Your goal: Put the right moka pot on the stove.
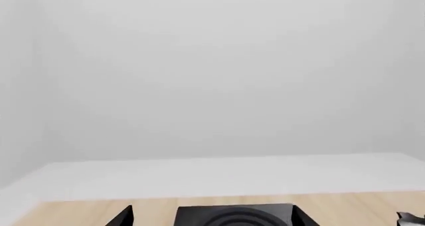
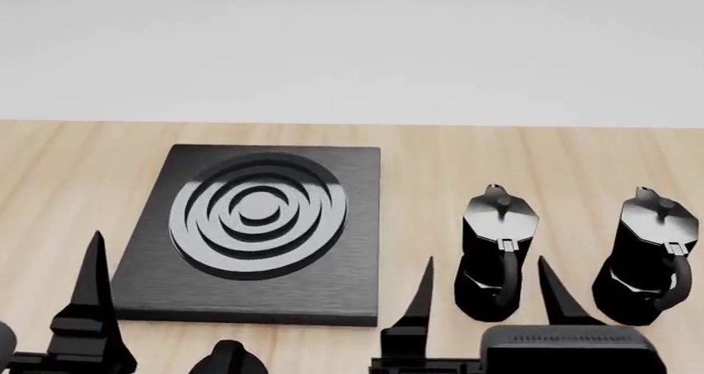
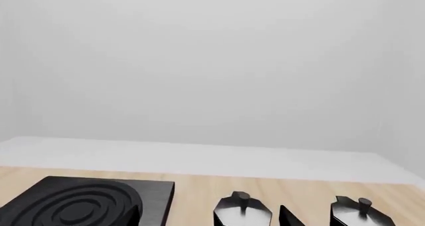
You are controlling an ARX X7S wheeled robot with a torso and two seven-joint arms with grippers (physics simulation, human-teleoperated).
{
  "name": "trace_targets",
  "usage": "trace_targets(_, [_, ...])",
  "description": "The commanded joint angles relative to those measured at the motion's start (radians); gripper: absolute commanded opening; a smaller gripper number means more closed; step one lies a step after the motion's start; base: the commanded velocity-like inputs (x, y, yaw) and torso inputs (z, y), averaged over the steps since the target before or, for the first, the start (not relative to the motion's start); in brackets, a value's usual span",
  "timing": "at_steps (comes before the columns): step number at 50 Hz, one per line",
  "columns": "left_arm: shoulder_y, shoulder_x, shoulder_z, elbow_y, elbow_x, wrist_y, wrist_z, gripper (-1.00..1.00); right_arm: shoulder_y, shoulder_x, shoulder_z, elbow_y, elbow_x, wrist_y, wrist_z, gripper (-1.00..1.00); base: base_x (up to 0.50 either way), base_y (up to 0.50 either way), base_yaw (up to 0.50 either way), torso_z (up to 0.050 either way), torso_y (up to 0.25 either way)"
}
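Note:
The stove (image 2: 259,234) is a black square slab with a ringed burner, lying left of centre on the wooden table. Two matching black moka pots stand to its right. The right moka pot (image 2: 649,254) is nearest the view's right edge, and the other pot (image 2: 497,250) is beside it. My right gripper (image 2: 485,263) is open and empty; its fingers frame the left pot from the near side, and the right pot lies outside the right finger. The right wrist view shows the stove (image 3: 79,201) and both lids, the right one (image 3: 362,213). My left gripper (image 2: 163,292) is open and empty off the stove's near left corner.
The wooden table (image 2: 440,156) ends at a far edge, with a white floor and wall behind it. A small dark round part (image 2: 226,357) shows at the bottom edge by the left gripper. The right arm's black body (image 2: 572,349) is low in front of the pots.

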Motion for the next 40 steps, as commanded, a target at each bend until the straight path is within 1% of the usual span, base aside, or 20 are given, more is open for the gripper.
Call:
trace_targets(1, [0.006, -0.016, 0.012, 0.013, 0.008, 0.024, -0.014, 1.0, -0.001, 0.0, -0.014, -0.003, -0.012, -0.001, 0.008, 1.0, 0.0, 0.0, 0.0, 0.0, 0.0])
trace_targets(3, [0.0, -0.015, 0.005, 0.008, -0.014, 0.014, -0.015, 1.0, -0.003, 0.002, -0.014, -0.009, -0.011, 0.0, 0.008, 1.0, 0.0, 0.0, 0.0, 0.0, 0.0])
trace_targets(5, [0.0, -0.021, 0.024, 0.006, 0.011, 0.021, -0.018, 1.0, -0.005, 0.003, -0.013, -0.009, -0.009, -0.004, 0.007, 1.0, 0.0, 0.0, 0.0, 0.0, 0.0])
trace_targets(14, [0.003, -0.03, 0.038, 0.004, 0.012, 0.026, -0.026, 1.0, -0.013, 0.006, -0.012, -0.004, -0.009, -0.016, 0.007, 1.0, 0.0, 0.0, 0.0, 0.0, -0.089])
trace_targets(40, [0.005, -0.045, 0.043, -0.005, -0.008, 0.051, -0.042, 1.0, -0.017, 0.016, -0.018, -0.009, -0.01, -0.019, 0.013, 1.0, 0.0, 0.0, 0.0, 0.004, -0.169])
